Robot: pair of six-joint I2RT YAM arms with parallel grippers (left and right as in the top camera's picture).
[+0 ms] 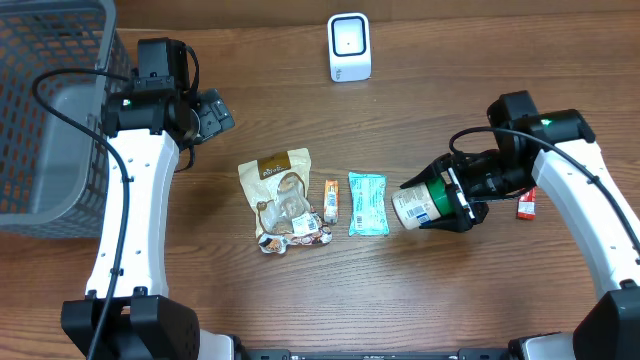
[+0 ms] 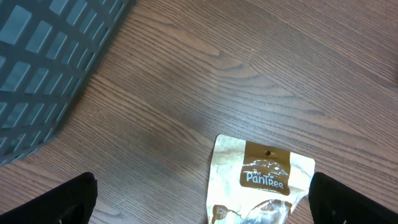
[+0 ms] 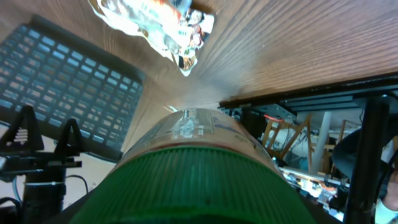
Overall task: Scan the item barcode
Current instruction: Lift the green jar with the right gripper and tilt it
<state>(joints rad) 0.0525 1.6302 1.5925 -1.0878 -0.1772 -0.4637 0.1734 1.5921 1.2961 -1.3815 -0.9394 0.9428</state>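
Note:
A jar with a green ribbed lid [image 3: 199, 180] and a white and blue label [image 1: 418, 204] lies sideways in my right gripper [image 1: 455, 196], which is shut on it well above the table, right of centre. In the right wrist view the lid fills the lower frame and hides the fingers. The white barcode scanner [image 1: 349, 47] stands at the back middle, well away from the jar. My left gripper [image 1: 208, 110] hangs open near the basket with nothing between its fingers [image 2: 68, 202], above the top edge of a Pantree pouch [image 2: 264, 180].
A grey mesh basket [image 1: 50, 110] stands at the far left. In a row at mid-table lie the pouch [image 1: 278, 190], a small orange bar [image 1: 331, 199] and a teal packet [image 1: 367, 203]. A red item [image 1: 527, 204] lies beside the right arm.

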